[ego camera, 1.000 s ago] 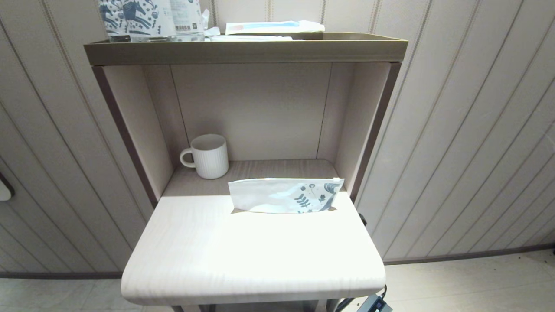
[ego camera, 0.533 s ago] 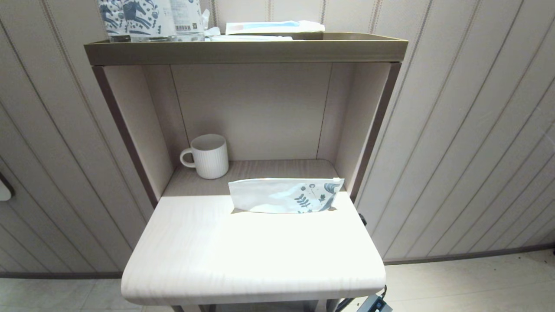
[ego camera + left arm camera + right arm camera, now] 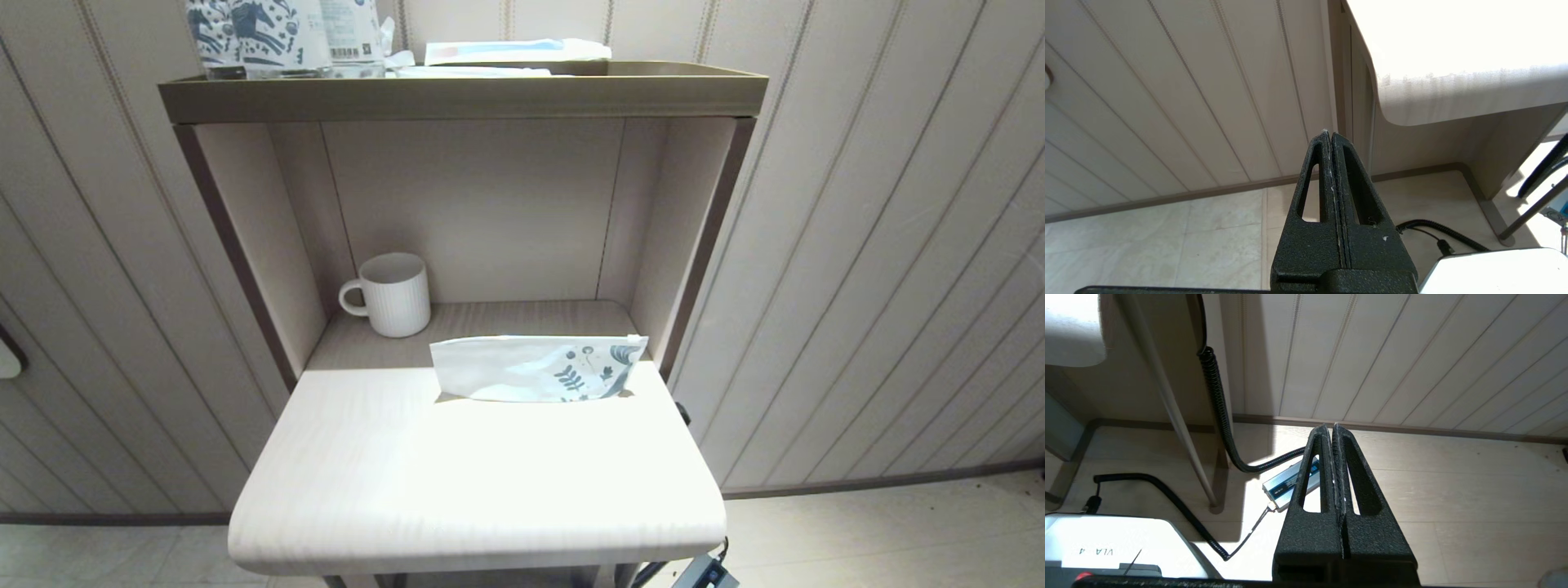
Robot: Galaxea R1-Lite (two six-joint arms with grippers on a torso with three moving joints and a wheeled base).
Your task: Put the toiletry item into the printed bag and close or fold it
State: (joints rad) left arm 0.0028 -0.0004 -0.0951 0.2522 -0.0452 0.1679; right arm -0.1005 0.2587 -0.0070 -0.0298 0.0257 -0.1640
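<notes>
1. The printed bag (image 3: 539, 369) stands on its long edge at the back of the desk (image 3: 473, 482); it looks light, thin and floppy.
2. The toiletry item is not visible.
3. Left hand (image 3: 1329, 136) and right hand (image 3: 1330, 428) hang below the desk, fingers together, empty.
4. Pinching the bag's plain end seems safest.

Head looks down; wrists face floor, wall.

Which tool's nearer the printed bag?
Likely right: printed bag lies rightward on the table. Both hang below its top: left tool leftward, right tool rightward.
</notes>
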